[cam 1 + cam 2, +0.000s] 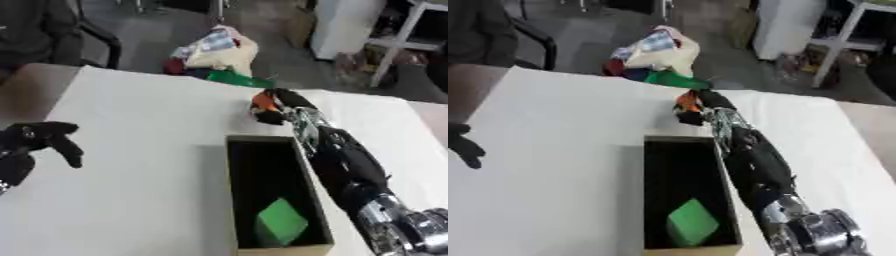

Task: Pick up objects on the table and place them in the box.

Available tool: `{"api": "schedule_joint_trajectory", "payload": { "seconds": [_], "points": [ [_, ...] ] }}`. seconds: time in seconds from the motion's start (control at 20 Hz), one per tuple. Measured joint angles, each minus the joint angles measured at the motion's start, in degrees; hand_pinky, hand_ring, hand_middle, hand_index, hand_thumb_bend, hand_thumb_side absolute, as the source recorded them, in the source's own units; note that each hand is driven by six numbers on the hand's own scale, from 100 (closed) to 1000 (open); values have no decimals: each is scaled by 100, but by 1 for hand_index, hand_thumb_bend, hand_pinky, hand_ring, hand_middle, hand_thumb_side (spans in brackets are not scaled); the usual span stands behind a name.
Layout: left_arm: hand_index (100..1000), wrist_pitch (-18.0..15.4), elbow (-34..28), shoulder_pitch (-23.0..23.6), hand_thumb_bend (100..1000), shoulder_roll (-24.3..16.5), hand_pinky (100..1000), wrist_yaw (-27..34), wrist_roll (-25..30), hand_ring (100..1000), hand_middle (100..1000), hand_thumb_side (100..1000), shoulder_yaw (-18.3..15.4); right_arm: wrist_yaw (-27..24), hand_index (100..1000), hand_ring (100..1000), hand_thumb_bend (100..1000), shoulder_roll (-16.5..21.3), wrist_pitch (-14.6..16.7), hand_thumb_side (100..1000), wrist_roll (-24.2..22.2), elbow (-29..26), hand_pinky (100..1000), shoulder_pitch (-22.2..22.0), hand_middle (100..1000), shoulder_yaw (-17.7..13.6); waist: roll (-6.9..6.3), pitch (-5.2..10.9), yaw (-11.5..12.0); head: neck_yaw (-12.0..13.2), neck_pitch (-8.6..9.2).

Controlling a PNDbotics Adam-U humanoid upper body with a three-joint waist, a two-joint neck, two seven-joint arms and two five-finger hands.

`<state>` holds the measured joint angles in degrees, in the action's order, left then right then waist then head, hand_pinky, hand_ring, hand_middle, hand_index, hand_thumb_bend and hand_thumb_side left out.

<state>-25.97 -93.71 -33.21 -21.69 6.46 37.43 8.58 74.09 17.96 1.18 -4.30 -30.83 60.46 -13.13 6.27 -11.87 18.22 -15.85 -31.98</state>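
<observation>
At twelve o'clock past the box [234,200], our right hand [278,102] grips an orange object [261,101]; our left hand [35,142] hovers relaxed at nine o'clock above the bench [140,165].

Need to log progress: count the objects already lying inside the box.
1: a green block lies at the near end of the open cardboard box. The robot's black right arm overlaps the box's right edge, so something could be hidden there.

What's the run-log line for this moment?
right robot hand: shut on orange object, beyond box | left robot hand: idle, open | box: holds green block
</observation>
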Motion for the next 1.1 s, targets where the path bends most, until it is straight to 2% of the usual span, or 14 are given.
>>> {"api": "schedule_joint_trajectory", "payload": {
  "seconds": [0.15, 0.2, 0.25, 0.35, 0.45, 0.5, 0.55, 0.6, 0.65, 0.7, 0.8, 0.95, 1.1],
  "points": [
    [898, 0, 0, 1, 100, 1, 690, -2, 0, 567, 557, 938, -1, 36, 980, 743, 100, -14, -14, 500, 151, -2, 797, -5, 681, -25, 0, -6, 22, -22, 32],
    [898, 0, 0, 1, 100, 1, 690, -3, 0, 567, 557, 938, -1, 44, 980, 739, 100, -19, -16, 489, 217, -12, 795, -6, 670, -31, 0, -8, 24, -28, 34],
    [898, 0, -1, 2, 100, 1, 690, -5, 0, 567, 557, 937, -1, 47, 972, 710, 100, -33, -15, 407, 287, -27, 786, -18, 602, -38, 0, -8, 25, -36, 35],
    [898, 0, -1, 3, 100, 2, 690, -10, 0, 567, 557, 938, -2, 47, 965, 688, 100, -59, -9, 335, 447, -72, 772, -45, 544, -65, 0, -9, 27, -48, 36],
    [898, 1, -1, 4, 100, 3, 690, -15, 1, 567, 558, 938, -2, 51, 957, 669, 100, -61, -3, 286, 623, -140, 762, -52, 502, -83, 0, -9, 26, -49, 36],
    [898, 2, -1, 6, 100, 4, 690, -17, 2, 567, 558, 939, -2, 52, 955, 664, 100, -67, 5, 338, 715, -178, 761, -53, 494, -97, 0, -9, 21, -49, 37],
    [898, 3, -1, 12, 100, 5, 690, -19, 3, 567, 558, 939, -2, 52, 955, 662, 100, -78, 20, 270, 808, -219, 760, -53, 488, -102, -1, -9, 12, -49, 37],
    [899, 3, -1, 24, 100, 12, 690, -21, 4, 567, 558, 939, -3, 52, 954, 662, 100, -94, 44, 263, 904, -258, 760, -53, 486, -102, -5, -8, -4, -49, 37],
    [899, 4, -1, 38, 100, 20, 691, -23, 4, 567, 558, 940, -4, 52, 952, 661, 100, -105, 79, 296, 996, -292, 761, -53, 481, -101, -11, -7, -25, -48, 37],
    [899, 5, -1, 49, 100, 25, 690, -25, 5, 567, 558, 939, -7, 46, 952, 661, 100, -107, 124, 240, 1079, -323, 761, -53, 479, -94, -19, -3, -54, -45, 36],
    [900, 7, 0, 67, 100, 30, 690, -30, 7, 567, 559, 939, -22, 6, 953, 661, 100, -107, 246, 218, 1198, -394, 762, -53, 479, -39, -23, 36, -130, -37, 31],
    [901, 16, 2, 138, 100, 31, 691, -40, 16, 568, 560, 939, -46, -119, 958, 665, 100, -108, 479, 169, 1220, -598, 766, -45, 482, 167, -36, 129, -271, 14, 20],
    [902, 24, 7, 224, 100, 33, 691, -41, 24, 568, 560, 938, -76, -309, 961, 669, 100, -105, 740, 173, 1052, -914, 770, -44, 485, 503, -78, 203, -465, 99, -48]
  ]
}}
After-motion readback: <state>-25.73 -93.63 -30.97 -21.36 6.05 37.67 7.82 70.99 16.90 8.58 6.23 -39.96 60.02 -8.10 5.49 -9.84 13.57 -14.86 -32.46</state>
